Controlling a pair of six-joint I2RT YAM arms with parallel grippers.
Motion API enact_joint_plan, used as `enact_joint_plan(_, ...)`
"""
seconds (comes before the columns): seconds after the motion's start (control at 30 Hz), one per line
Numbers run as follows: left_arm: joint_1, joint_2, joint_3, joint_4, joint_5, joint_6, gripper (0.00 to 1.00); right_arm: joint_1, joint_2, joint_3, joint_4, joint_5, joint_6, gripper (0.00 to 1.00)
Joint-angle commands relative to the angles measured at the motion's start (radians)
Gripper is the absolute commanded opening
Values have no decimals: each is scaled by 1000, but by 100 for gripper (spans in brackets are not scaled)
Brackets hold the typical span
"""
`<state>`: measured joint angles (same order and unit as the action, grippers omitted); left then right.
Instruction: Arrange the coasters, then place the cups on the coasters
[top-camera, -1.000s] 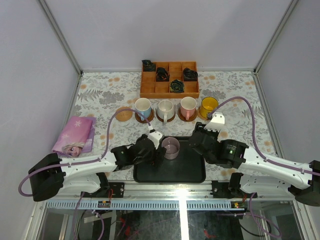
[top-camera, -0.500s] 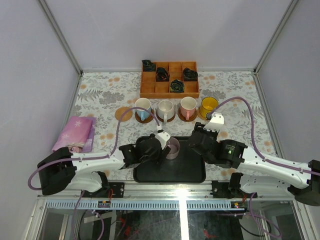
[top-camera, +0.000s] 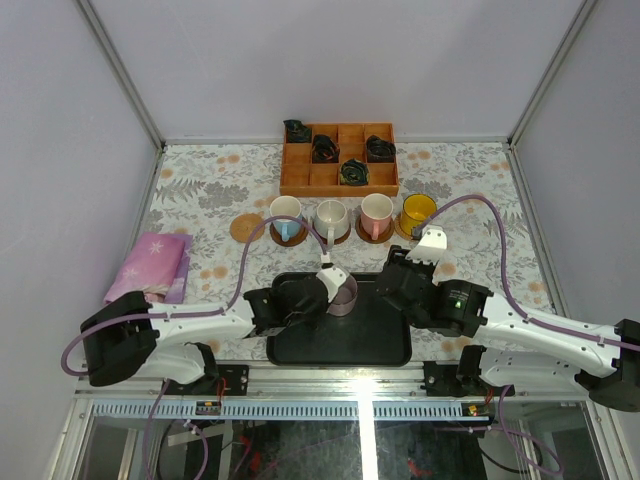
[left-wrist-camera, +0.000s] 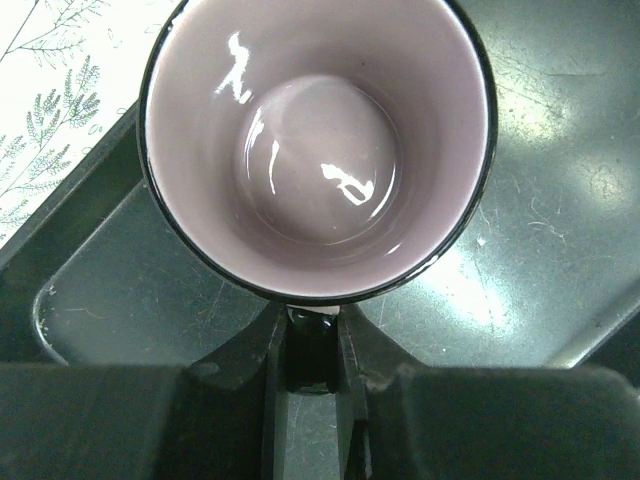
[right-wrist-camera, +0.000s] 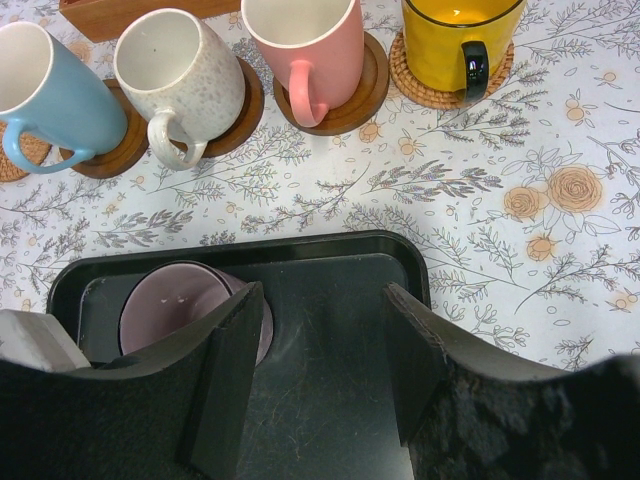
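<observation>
Left fingers (left-wrist-camera: 245, 355) on mauve cup (left-wrist-camera: 320, 150), handle (left-wrist-camera: 312, 345) half-hidden

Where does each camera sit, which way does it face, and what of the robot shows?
Top external: fixed above and behind the bases, looking down on the table; left arm and right arm show.
Left wrist: on the left arm, looking straight down into the mauve cup; left gripper closed on its handle.
Right wrist: on the right arm, facing across the black tray toward the pink cup; right gripper open.
Shared: all show the mauve cup on the tray.
</observation>
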<state>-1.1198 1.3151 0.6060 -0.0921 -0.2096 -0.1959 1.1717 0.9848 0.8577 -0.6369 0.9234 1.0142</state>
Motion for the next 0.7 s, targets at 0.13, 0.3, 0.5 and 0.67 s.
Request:
enact_joint_plan(0.13,-33,-182,41,-52,-96,-47,0,3,2,-2,30,54,21,57)
enact_joint_plan(0.3,-35,-326,65,-148,-267,-114,0,4,-12,-2,35,82,-2,57)
enact_joint_plan(0.5,-33,-415,111,-236,-544,-176,0,4,-63,-8,52,151,-60,55)
enact_joint_plan(0.67,-10,-449,172,-181,-713,-122,0,0,-101,-26,127,209,-160,53)
